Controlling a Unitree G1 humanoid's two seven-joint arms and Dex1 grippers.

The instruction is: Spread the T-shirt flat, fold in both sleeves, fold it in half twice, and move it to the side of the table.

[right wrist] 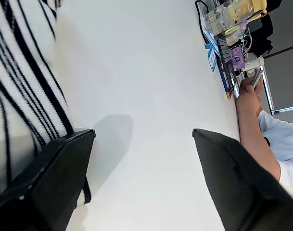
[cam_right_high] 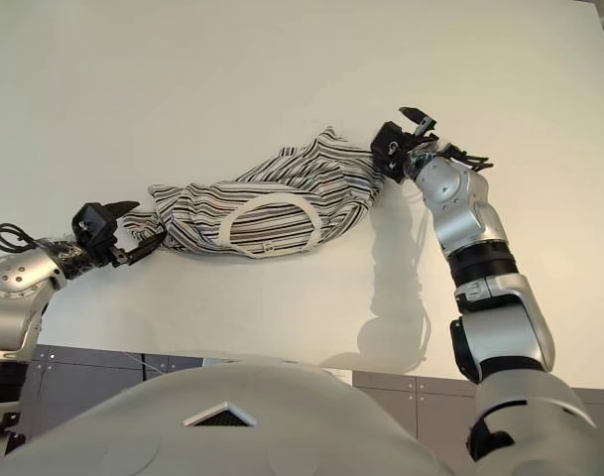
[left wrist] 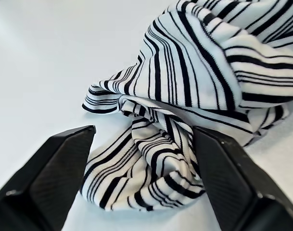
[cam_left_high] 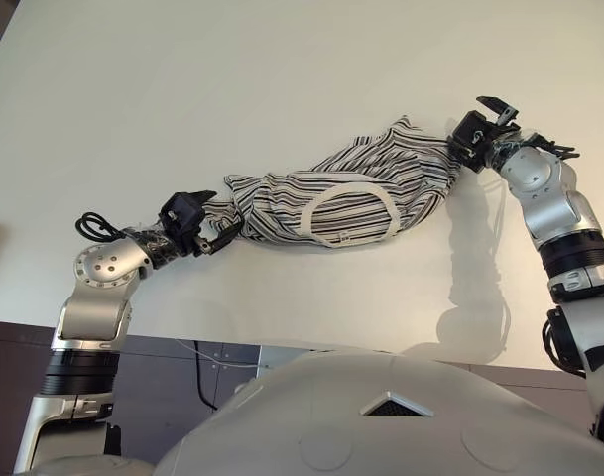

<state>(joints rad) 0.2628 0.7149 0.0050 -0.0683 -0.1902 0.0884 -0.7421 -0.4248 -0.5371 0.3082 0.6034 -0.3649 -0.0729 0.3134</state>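
Lying bunched on the white table (cam_left_high: pixel 182 79), the black-and-white striped knit T-shirt (cam_left_high: pixel 351 188) stretches between the jaws: left gripper (left wrist: pixel 144 139) gaping around a crumpled end, unclamped; right gripper (right wrist: pixel 144 132) gaping, cloth against one jaw. Spreading looks unfinished; all folds remain.

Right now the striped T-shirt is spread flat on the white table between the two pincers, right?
Not flat. The left eye view shows the T-shirt bunched in a crumpled heap on the white table, between the left pincer and the right pincer.
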